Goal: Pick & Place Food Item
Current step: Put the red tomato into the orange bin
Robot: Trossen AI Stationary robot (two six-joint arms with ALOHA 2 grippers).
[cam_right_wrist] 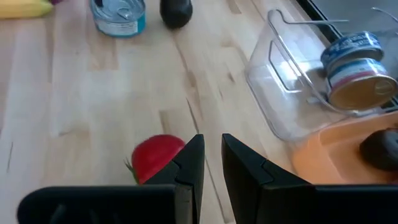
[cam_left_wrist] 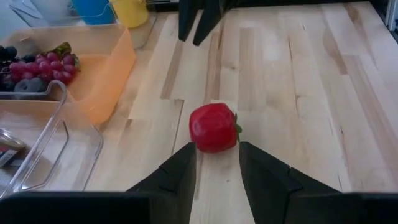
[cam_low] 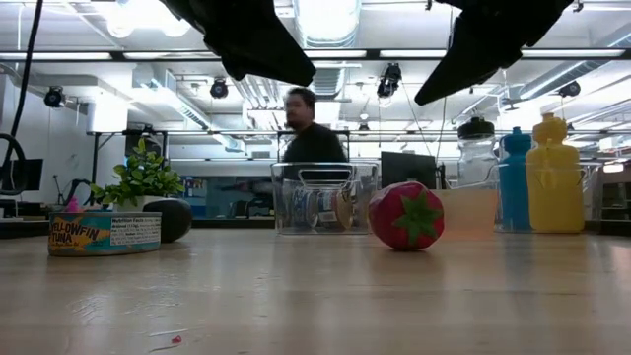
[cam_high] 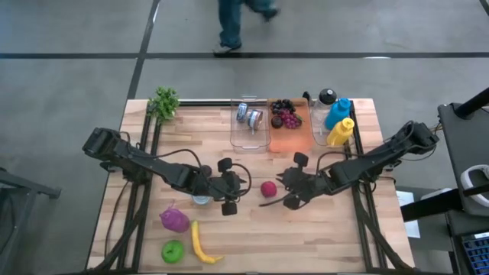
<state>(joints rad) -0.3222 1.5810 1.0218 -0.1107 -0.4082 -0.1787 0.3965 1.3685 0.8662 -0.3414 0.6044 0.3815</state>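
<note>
Two cans (cam_high: 249,114) in clear bin (cam_high: 250,141); grapes (cam_high: 285,116) in orange bin (cam_high: 290,141).

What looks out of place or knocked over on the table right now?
Nothing stands out. The strawberry sits loose on the bare wood between the left tool and the right tool, held by neither. The cans lie in the clear bin, the grapes in the orange bin; no spill shows.
</note>
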